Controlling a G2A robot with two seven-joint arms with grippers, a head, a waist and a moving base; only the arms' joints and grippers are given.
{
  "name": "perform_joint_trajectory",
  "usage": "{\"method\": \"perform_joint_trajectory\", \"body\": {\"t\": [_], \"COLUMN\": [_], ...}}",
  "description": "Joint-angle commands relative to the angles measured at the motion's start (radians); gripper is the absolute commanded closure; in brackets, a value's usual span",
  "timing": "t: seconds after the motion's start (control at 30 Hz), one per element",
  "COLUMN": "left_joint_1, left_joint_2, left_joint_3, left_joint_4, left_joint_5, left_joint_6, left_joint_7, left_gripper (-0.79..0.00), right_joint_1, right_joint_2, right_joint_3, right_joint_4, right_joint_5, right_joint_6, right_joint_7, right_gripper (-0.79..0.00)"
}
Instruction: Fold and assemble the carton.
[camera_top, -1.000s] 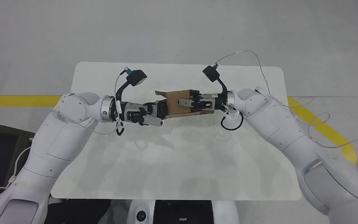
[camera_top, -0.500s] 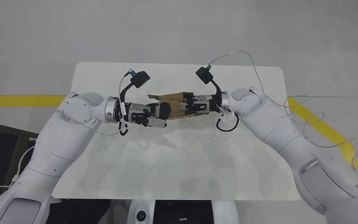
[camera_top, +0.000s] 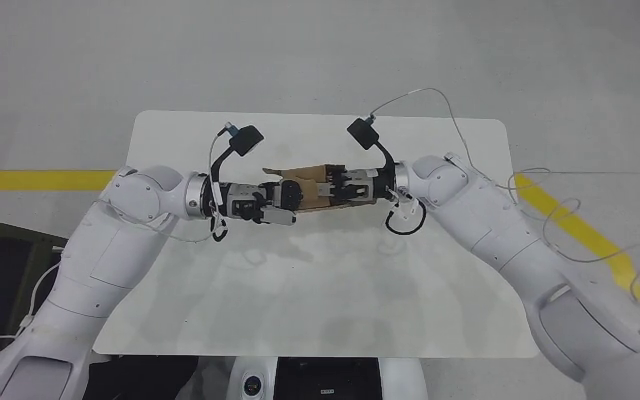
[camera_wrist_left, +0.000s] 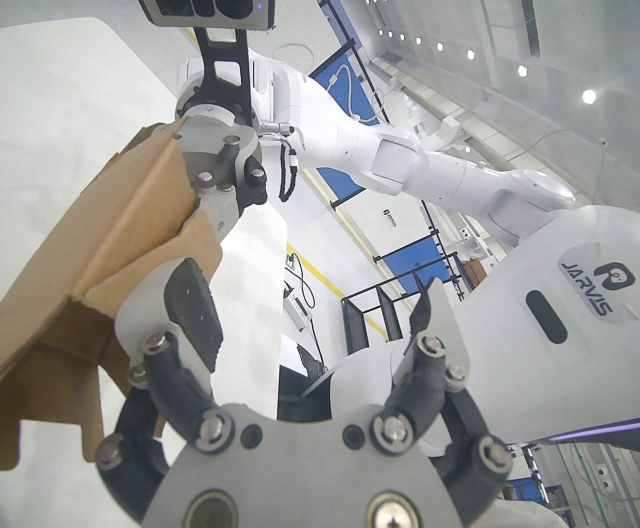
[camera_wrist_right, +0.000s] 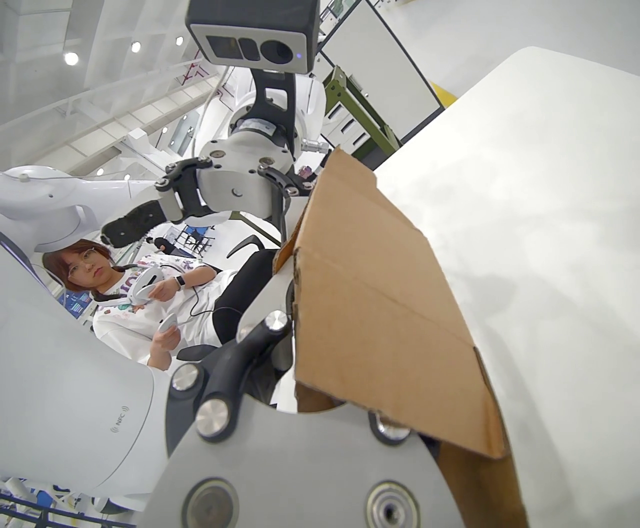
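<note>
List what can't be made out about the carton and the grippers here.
- Top view: carton folds too small, overlapped by left gripper and right gripper.
- Right wrist view: carton covers the right gripper's own jaws.
- Left wrist view: carton is cut off by the frame edge.

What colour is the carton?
Plain brown cardboard, with no print visible. The carton shows best in the right wrist view.
</note>
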Motion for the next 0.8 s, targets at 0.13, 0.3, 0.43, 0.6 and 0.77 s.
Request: {"method": "perform_joint_trajectory", "body": {"t": [0.13, 0.3, 0.43, 0.6, 0.77], "left_joint_1": [0.001, 0.000, -0.001, -0.003, -0.004], "left_joint_2": [0.004, 0.004, 0.003, 0.001, 0.000], "left_joint_3": [-0.035, -0.042, -0.045, -0.047, -0.050], "left_joint_4": [0.024, 0.053, 0.057, 0.062, 0.054], "left_joint_5": [-0.013, 0.006, 0.016, 0.029, 0.035], "left_joint_6": [-0.002, 0.005, 0.003, 0.004, 0.000], "left_joint_7": [0.000, 0.005, 0.012, 0.019, 0.025], "left_gripper": [-0.785, -0.785, -0.785, -0.785, -0.785], "right_joint_1": [-0.009, -0.025, -0.042, -0.056, -0.053], "right_joint_2": [0.016, 0.036, 0.051, 0.066, 0.070], "right_joint_3": [0.032, 0.049, 0.057, 0.054, 0.036], "right_joint_4": [0.034, -0.002, -0.048, -0.105, -0.159], "right_joint_5": [0.025, 0.044, 0.053, 0.058, 0.070], "right_joint_6": [0.020, 0.062, 0.089, 0.121, 0.144], "right_joint_7": [0.019, 0.062, 0.089, 0.121, 0.144], "right_gripper": [0.000, 0.000, 0.000, 0.000, 0.000]}}
